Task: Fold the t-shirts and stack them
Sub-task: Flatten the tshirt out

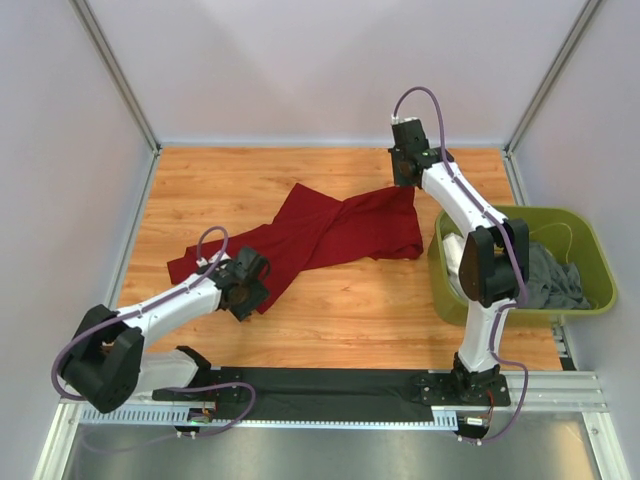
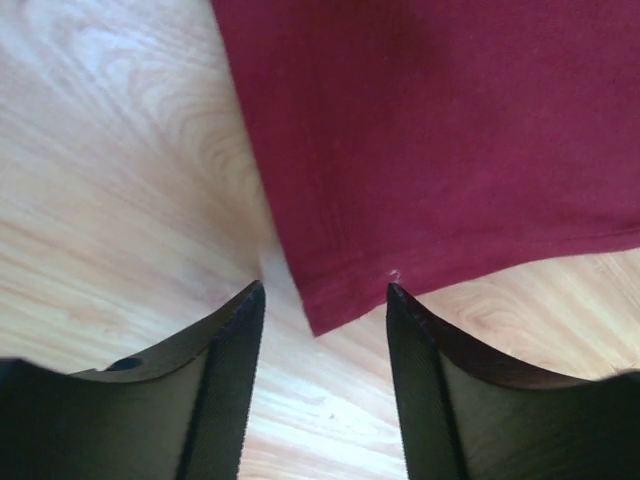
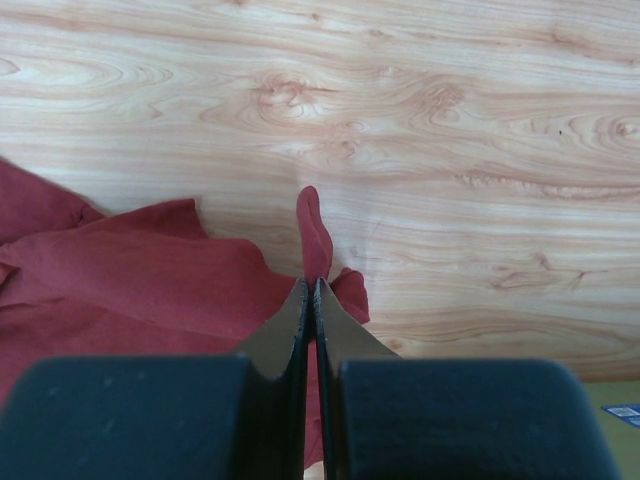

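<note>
Centrally, the dark red t-shirt (image 1: 330, 235) lies rumpled across the wooden table (image 1: 330, 310). At its far right edge, the right gripper (image 3: 312, 282) has its fingers pressed together, pinching a raised fold of the cloth. At the near left hem, the left gripper (image 2: 322, 295) has its fingers spread, one on either side of the corner.

Top external: fixed, high above and behind the arm bases (image 1: 475, 385), looks down and forward; far, whole table (image 1: 340, 330) in frame. Left wrist: behind the left gripper (image 2: 322, 292), faces steeply down, very near the wood; hem corner of the dark red t-shirt (image 2: 440, 140) fills the upper part. Right wrist: behind the right gripper (image 3: 310, 288), raised, looks down at the cloth and table. All 3 views share that shirt and the wood.
</note>
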Controlling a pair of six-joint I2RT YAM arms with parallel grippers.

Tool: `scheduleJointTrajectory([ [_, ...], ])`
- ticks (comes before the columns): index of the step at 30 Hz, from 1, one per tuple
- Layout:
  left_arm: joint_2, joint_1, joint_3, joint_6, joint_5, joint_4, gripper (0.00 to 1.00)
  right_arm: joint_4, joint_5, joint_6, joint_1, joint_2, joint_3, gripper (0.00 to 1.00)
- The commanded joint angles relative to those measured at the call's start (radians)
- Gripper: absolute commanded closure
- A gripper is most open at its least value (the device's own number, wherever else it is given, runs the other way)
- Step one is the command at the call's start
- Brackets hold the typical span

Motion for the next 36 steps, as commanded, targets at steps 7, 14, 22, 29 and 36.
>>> scheduleJointTrajectory([
  [7, 0.088, -0.005, 0.028, -0.002, -0.032, 0.080, 0.46, 0.028, 0.032, 0.001, -0.002, -0.028, 0.012, 1.00],
  [14, 0.062, -0.005, 0.067, 0.004, -0.076, 0.020, 0.86, 0.026, 0.036, 0.001, -0.002, -0.019, 0.015, 1.00],
  [22, -0.056, 0.055, 0.287, 0.235, -0.236, -0.202, 1.00, -0.017, 0.098, 0.003, -0.004, -0.024, 0.078, 1.00],
  [29, -0.206, 0.337, 0.518, 0.641, -0.184, -0.140, 1.00, -0.130, 0.076, 0.003, -0.005, -0.051, 0.294, 1.00],
  [36, -0.144, 0.423, 0.920, 0.979, -0.222, -0.078, 1.00, -0.117, 0.090, -0.052, -0.005, -0.145, 0.584, 1.00],
])
